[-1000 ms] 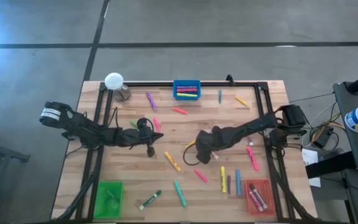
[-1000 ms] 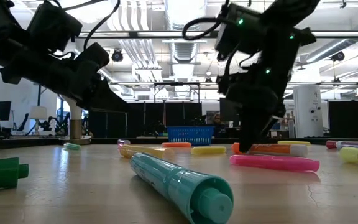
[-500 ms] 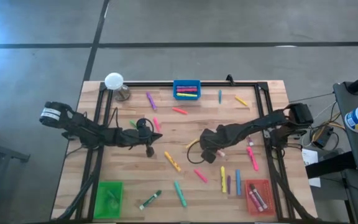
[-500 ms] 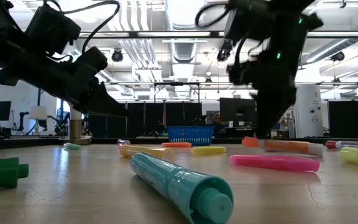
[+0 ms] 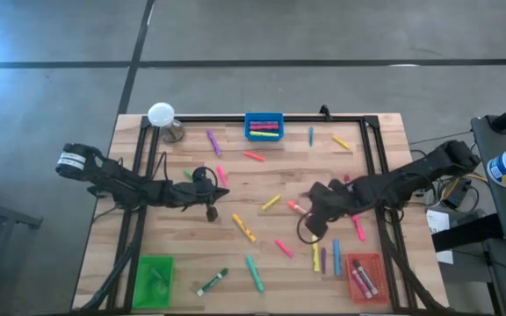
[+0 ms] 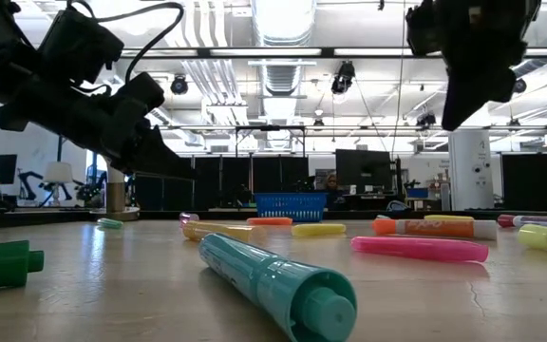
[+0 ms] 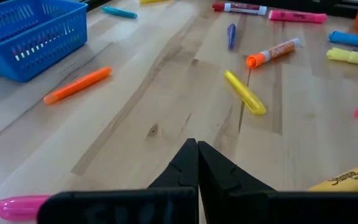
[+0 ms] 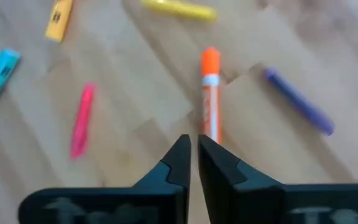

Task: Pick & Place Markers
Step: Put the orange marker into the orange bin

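The right claw [image 5: 306, 211] has drawn back empty and nearly closed, orange stick marker [image 8: 211, 93] just ahead, so regrasping comes next.

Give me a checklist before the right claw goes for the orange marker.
1. Right claw empty: ok, nothing between its fingers.
2. Right claw open for a grasp: not ok, shut.
3. Right claw lowered: not ok, high above the table.
4. Orange marker free: ok, lying flat, touching nothing else.
5. Left claw clear: ok, shut, waiting left of the table's middle.
6. Red tray has room: ok, part of its floor is bare.
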You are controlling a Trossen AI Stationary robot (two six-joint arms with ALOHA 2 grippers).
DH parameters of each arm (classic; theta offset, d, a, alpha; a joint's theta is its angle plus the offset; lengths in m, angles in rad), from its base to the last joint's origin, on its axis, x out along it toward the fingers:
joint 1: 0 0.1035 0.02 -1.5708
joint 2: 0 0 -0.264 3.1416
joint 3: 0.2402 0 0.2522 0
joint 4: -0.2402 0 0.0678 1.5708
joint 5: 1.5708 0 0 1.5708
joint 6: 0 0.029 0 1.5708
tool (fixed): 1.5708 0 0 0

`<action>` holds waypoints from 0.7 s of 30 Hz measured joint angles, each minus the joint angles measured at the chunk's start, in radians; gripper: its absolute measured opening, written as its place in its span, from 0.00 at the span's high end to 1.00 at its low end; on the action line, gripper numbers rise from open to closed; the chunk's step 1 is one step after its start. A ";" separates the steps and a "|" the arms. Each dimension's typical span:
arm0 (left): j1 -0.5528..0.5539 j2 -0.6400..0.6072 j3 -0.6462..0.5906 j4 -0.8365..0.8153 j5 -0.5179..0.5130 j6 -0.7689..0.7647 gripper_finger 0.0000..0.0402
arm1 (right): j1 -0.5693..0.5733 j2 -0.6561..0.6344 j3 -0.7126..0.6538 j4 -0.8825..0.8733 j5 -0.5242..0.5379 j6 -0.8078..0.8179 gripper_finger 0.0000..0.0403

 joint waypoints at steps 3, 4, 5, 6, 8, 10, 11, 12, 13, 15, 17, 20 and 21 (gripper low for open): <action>0.000 0.000 0.000 0.000 0.000 -0.015 1.00 | 0.002 0.023 -0.006 0.009 0.066 -0.002 0.88; 0.000 0.000 0.000 -0.001 0.000 -0.025 1.00 | 0.001 0.039 -0.008 0.016 0.069 -0.010 0.86; 0.000 0.000 0.000 0.000 0.000 -0.041 1.00 | -0.002 0.058 -0.009 0.033 0.071 -0.023 0.84; 0.000 0.000 0.000 -0.003 0.000 -0.055 1.00 | -0.006 0.079 -0.009 0.058 0.072 -0.040 0.82; 0.000 0.000 0.000 -0.010 0.000 -0.070 1.00 | -0.015 0.123 -0.009 0.103 0.071 -0.088 0.78; 0.000 0.000 0.000 -0.023 0.000 -0.070 1.00 | -0.030 0.171 -0.002 0.144 0.061 -0.143 0.74; 0.000 0.000 0.000 -0.025 0.000 -0.071 1.00 | -0.041 0.195 0.004 0.157 0.050 -0.162 0.72; 0.000 0.001 0.000 -0.025 0.000 -0.071 1.00 | -0.053 0.221 0.010 0.160 0.038 -0.177 0.70; 0.000 0.002 0.000 -0.024 0.000 -0.071 1.00 | -0.067 0.245 0.017 0.159 0.028 -0.193 0.69; 0.000 0.003 0.000 -0.025 0.000 -0.069 1.00 | -0.100 0.291 0.030 0.163 0.012 -0.227 0.66; 0.000 0.005 0.000 -0.023 0.000 -0.067 1.00 | -0.133 0.334 0.041 0.164 0.007 -0.256 0.64; 0.000 0.005 0.000 -0.024 0.000 -0.066 1.00 | -0.182 0.385 0.057 0.164 -0.024 -0.287 0.61; 0.000 0.005 0.000 -0.024 0.000 -0.063 1.00 | -0.197 0.398 0.060 0.169 -0.040 -0.304 0.60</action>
